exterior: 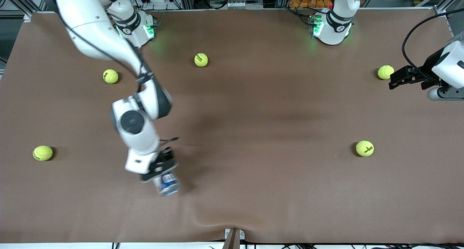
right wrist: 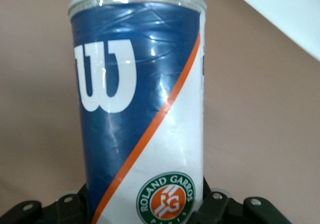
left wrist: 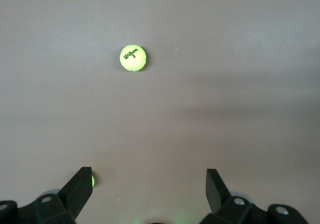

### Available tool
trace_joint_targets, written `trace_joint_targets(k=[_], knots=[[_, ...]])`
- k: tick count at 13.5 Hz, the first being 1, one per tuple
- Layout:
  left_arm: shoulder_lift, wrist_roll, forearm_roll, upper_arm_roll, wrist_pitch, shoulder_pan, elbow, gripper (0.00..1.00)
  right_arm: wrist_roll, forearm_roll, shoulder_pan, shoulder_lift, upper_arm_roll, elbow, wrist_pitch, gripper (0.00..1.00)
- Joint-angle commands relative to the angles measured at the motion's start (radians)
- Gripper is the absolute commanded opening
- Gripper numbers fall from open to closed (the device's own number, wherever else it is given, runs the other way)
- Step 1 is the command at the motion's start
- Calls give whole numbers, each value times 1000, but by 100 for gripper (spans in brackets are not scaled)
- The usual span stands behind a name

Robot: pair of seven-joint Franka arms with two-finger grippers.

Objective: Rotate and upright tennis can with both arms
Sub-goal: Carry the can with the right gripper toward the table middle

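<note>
Tennis can [exterior: 167, 183] sits low over the brown surface [exterior: 253, 133], toward the right arm's end and in the part nearest the front camera. Only its lower portion pokes out from under the wrist in the front view; whether it rests on the surface or is just off it, I cannot tell. The right wrist view shows the can [right wrist: 142, 109] running straight out from the claw: blue and white label, white W, orange stripe, silver rim at the outer end (Roland Garros badge by the fingers).

Right claw [exterior: 159, 168] is closed on the can, gripping it near one end, one finger [right wrist: 220, 206] on each side.

Left claw [exterior: 398, 78] hangs over the left arm's end of the surface, beside a tennis ball [exterior: 385, 72]; jaws spread wide, nothing between them. That arm is waiting. Its wrist view shows only bare surface, a ball [left wrist: 133, 58] and the edge of another.

Four more balls lie scattered, well apart from the can: [exterior: 201, 59], [exterior: 110, 76], [exterior: 42, 153], [exterior: 364, 148].

Progress, as judged: grasp done by one arm. Can not yet seen standing free on its base. Left to do: rotation to upright, likely a hand-over or support from the left arm, then release.
</note>
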Motion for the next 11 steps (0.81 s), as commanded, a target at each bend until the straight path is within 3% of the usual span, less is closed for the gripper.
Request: trace_joint_targets(k=[1,4,6,11], knots=[[7,22,5,-4,-3,6,12,100,-101,-47,102,7,23,28,-10,76],[9,10,1,-7,-3,-5,12,100,-217,-131,213,56,22,28,65,75],[18,18,-12,-7,-3,7,8,100,-299,-142,262,77,23,26,105,76],[55,15,-167,-6,-8,14,-2,100,-376,-173,417,131,21,19,189,76]])
